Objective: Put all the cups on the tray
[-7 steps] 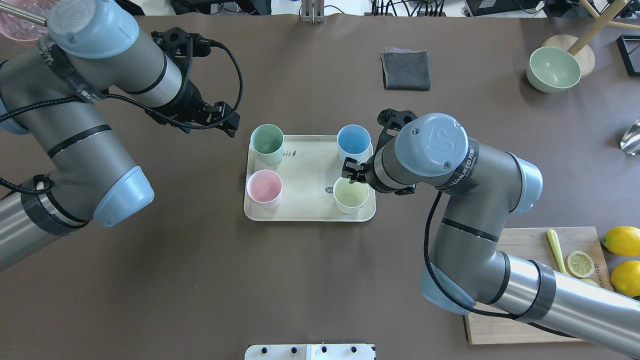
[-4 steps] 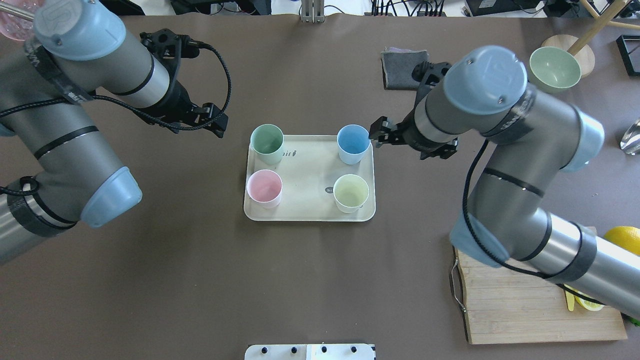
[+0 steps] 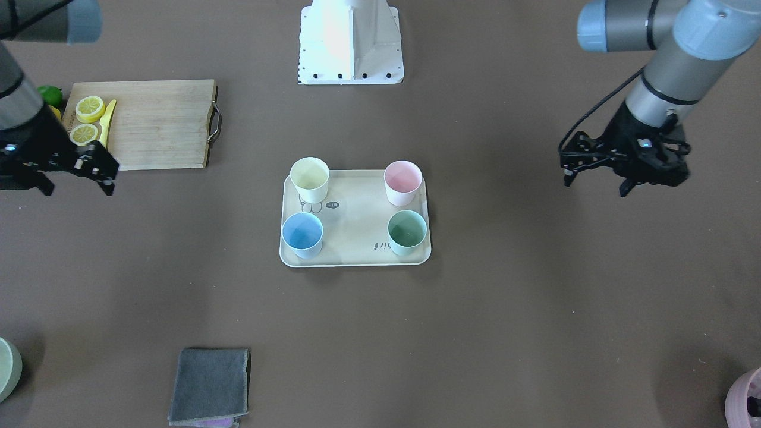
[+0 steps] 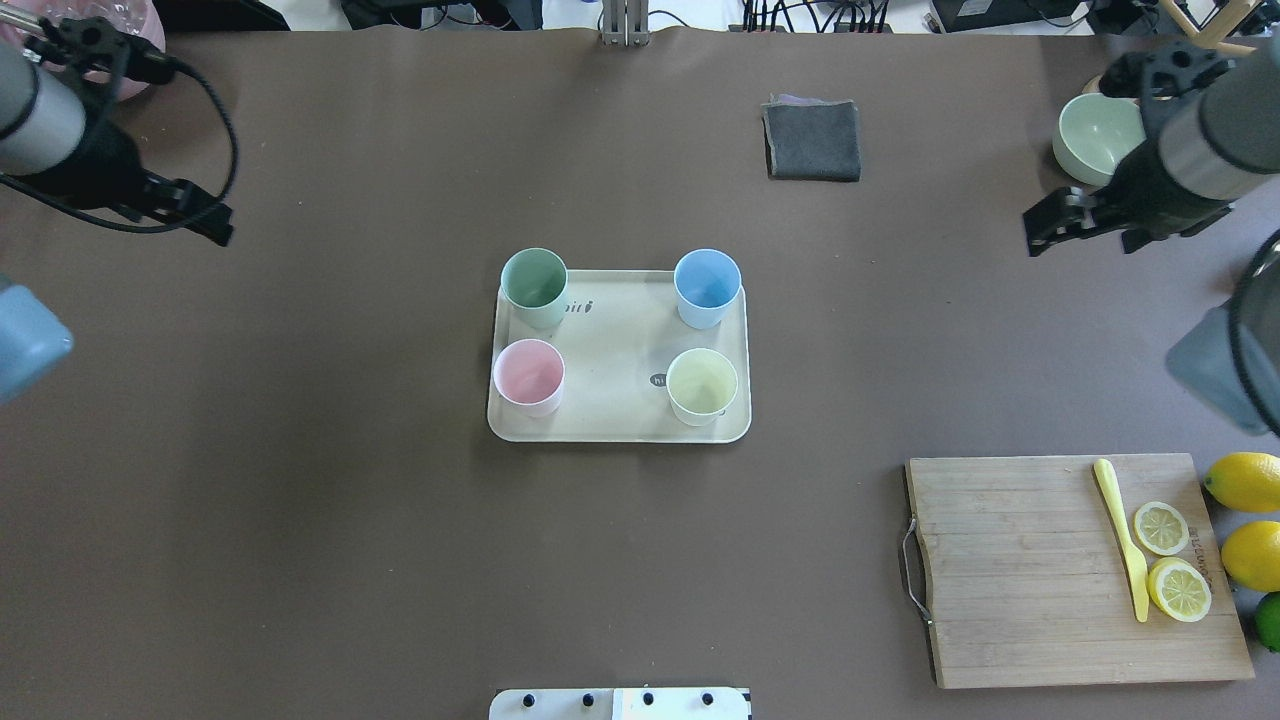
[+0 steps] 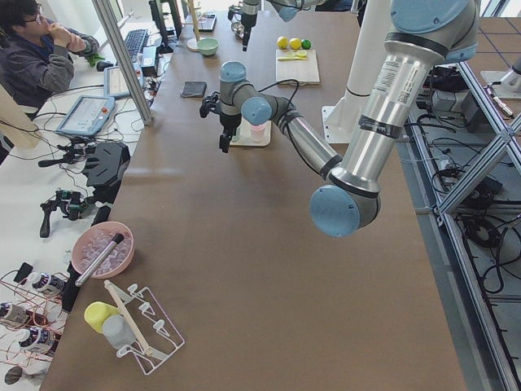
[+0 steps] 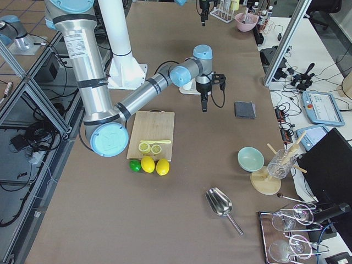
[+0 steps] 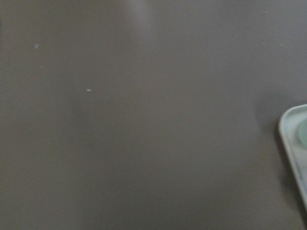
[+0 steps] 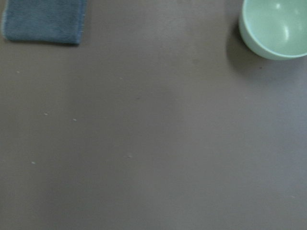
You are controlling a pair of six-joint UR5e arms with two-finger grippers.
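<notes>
The cream tray (image 4: 615, 405) lies mid-table and holds all four cups, upright, one per corner: mint green (image 4: 534, 282), blue (image 4: 707, 282), pink (image 4: 529, 372) and yellow (image 4: 702, 385). The front-facing view shows the same tray (image 3: 357, 235) with the yellow (image 3: 309, 177), pink (image 3: 403, 180), blue (image 3: 302, 233) and green (image 3: 407, 230) cups. My left gripper (image 4: 215, 228) hangs far left of the tray, open and empty; it also shows in the front-facing view (image 3: 568, 169). My right gripper (image 4: 1038, 235) hangs far right of the tray, open and empty.
A grey cloth (image 4: 812, 140) lies beyond the tray. A pale green bowl (image 4: 1098, 138) stands at the far right, close to my right wrist. A wooden cutting board (image 4: 1010, 570) with lemon slices and a yellow knife lies near right, with whole lemons (image 4: 1245, 480) beside it.
Both arms have pulled away from the tray, the left to the left edge, the right to the right edge. The right gripper has left the yellow cup. The cups have not moved.
</notes>
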